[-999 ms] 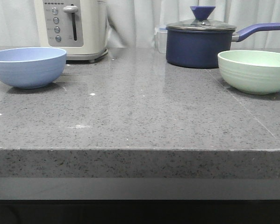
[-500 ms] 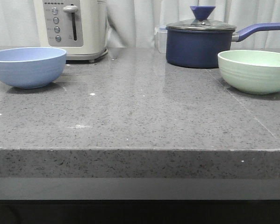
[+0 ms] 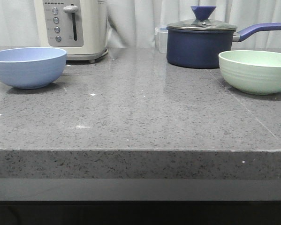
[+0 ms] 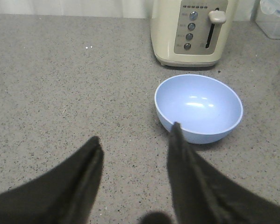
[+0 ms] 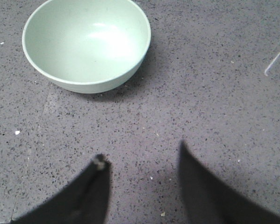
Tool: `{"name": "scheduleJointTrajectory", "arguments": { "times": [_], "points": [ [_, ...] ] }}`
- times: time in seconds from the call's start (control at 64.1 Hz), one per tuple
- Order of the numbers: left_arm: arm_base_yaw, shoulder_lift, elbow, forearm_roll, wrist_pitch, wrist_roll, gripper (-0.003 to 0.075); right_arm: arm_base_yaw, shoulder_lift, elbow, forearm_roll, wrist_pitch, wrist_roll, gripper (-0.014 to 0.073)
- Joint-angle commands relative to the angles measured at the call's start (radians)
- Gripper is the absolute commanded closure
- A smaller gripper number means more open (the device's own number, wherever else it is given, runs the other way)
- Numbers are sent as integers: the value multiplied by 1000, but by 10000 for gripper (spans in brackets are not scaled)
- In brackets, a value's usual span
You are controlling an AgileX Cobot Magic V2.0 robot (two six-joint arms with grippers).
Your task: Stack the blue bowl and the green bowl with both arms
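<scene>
Wrist views show each hand spread, left hand (image 4: 135,140) near blue bowl (image 4: 198,107), right hand (image 5: 142,156) near green bowl (image 5: 86,43).

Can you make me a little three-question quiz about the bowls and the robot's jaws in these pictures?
1. True or false: the blue bowl is already stacked inside the green bowl.
2. What stands right behind the blue bowl? A) the toaster B) the saucepan C) a kettle
3. Fill in: the jaws of the left gripper and the right gripper are both ____.

Key: 1. False, they sit far apart on the counter. 2. A. 3. open, holding nothing.
</scene>
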Motion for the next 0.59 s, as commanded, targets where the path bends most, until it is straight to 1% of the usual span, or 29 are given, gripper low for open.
{"name": "scheduleJointTrajectory", "arguments": {
  "times": [0.0,0.062,0.25,0.328,0.468,0.578],
  "points": [
    [-2,9,-25,-7,-96,0,204,-3,2,-35,-12,-67,-6,36],
    [-2,9,-25,-7,-94,0,200,-3,2,-35,-12,-67,-6,29],
    [-3,9,-25,-26,-92,0,252,-3,2,-35,-6,-72,-6,30],
    [-21,9,-25,-35,-92,0,270,-3,2,-35,-4,-72,-6,30],
    [-97,9,-25,-35,-90,0,281,-3,20,-53,24,-77,0,30],
    [-169,9,-25,-35,-89,10,281,-3,82,-133,26,-54,37,30]
  ]
}}
